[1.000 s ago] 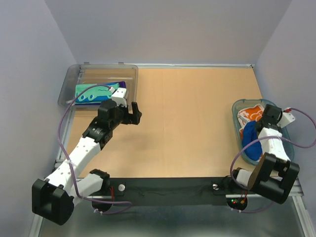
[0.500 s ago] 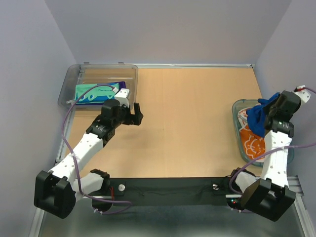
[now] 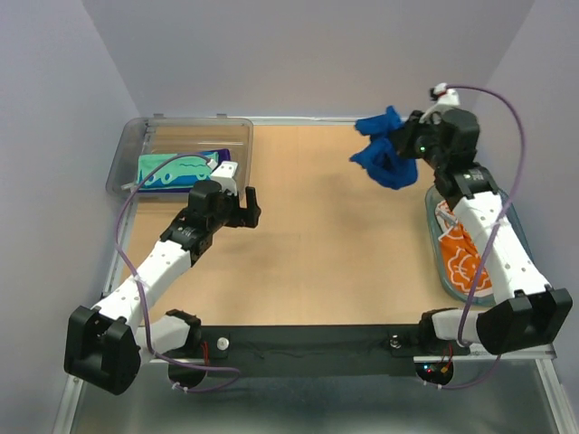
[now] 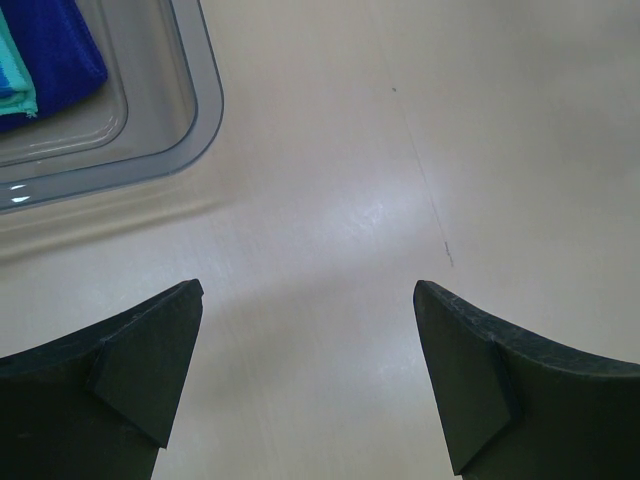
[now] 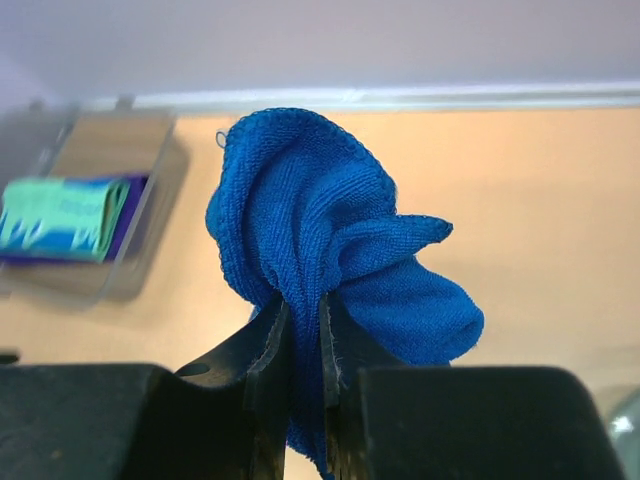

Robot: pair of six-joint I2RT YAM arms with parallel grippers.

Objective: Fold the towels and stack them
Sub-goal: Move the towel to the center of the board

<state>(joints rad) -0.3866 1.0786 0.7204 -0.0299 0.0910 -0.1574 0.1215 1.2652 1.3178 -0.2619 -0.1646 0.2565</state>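
The right gripper (image 5: 305,335) is lifted high over the far right part of the table (image 3: 326,262); its two fingers stand narrow and they pinch the blue towel (image 3: 380,152) between them. This towel is not folded; it is bunched into a crumpled lump, and in the right wrist view its folds rise above the fingertips while one rounded lobe falls to the side. It is in the air, touching nothing else, near the far edge of the table and just beyond the far end of the teal basket (image 3: 431,226).

In this basket, at the right edge of the table, lies the white towel with orange flowers (image 3: 460,258); it is loose and wrinkled, not folded.

The left gripper (image 4: 310,300) is spread wide and holds nothing; between its dark fingers I see only bare wood. It hangs low over the table just beside the near right corner of the grey bin (image 3: 134,149), not touching it.

Inside the bin, at the far left corner of the table, the mint green towel (image 3: 174,170) lies folded flat on top of the purple towel (image 3: 217,155); the purple one shows only as a strip along the edge and at the right end of the green one.
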